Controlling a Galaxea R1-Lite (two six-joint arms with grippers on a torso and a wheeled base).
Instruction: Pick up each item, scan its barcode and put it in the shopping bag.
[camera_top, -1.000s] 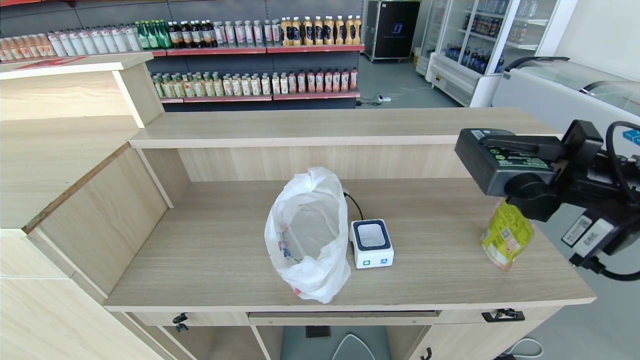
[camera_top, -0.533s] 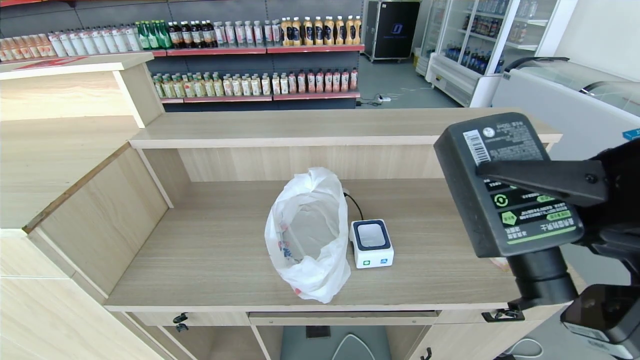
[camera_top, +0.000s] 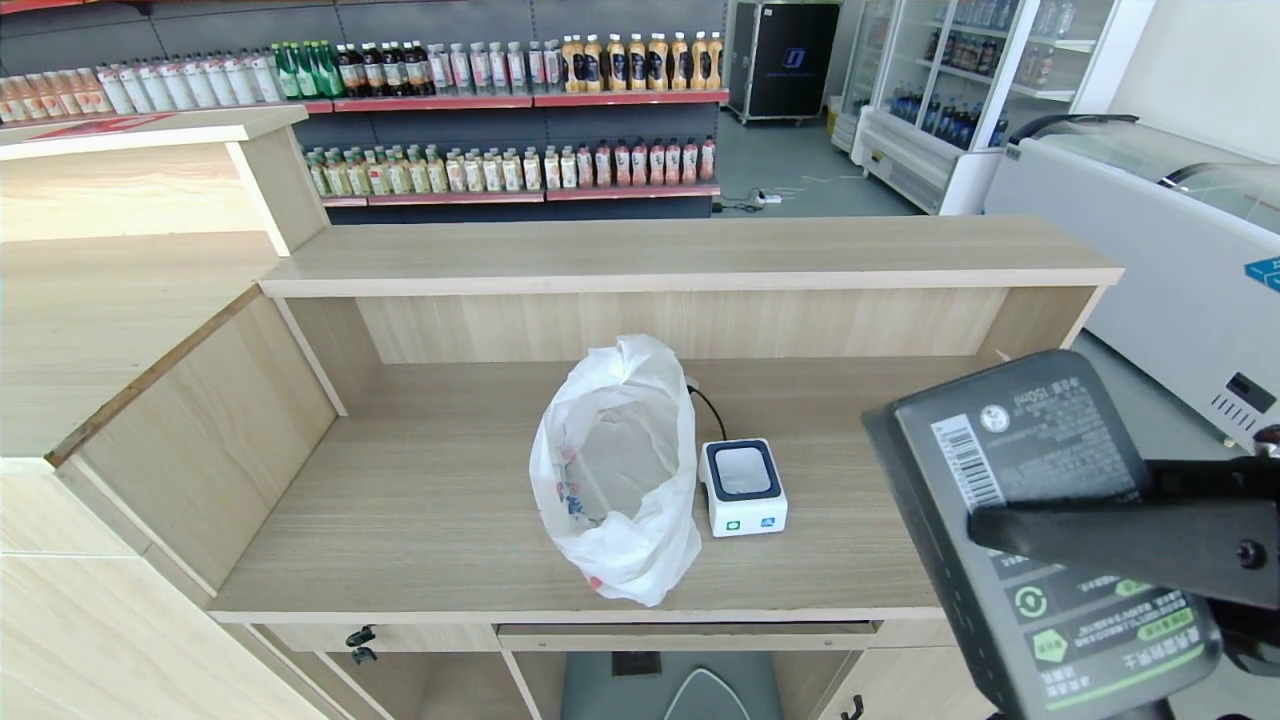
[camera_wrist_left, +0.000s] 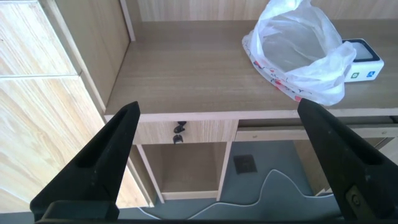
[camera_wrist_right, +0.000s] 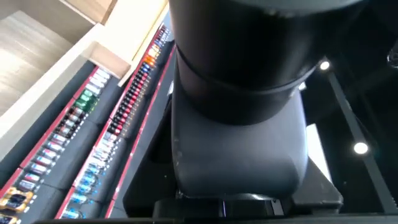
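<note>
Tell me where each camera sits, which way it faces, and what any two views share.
Head: high up, facing forward and down at the counter, bag and scanner; the right gripper, shut on a black bottle, shows low right.
Left wrist: out before the counter's front edge, facing drawer and open compartment between the fingers of the open left gripper, bag and scanner at upper right.
Right wrist: hard against the bottle, tilted up toward drink shelves and ceiling lights.
Shared: head and left wrist both show bag and scanner.

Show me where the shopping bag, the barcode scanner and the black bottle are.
shopping bag (camera_top: 632, 560), head view, lower front wall.
barcode scanner (camera_top: 742, 471), head view, scan window on top.
black bottle (camera_top: 1040, 450), head view, labelled side.
</note>
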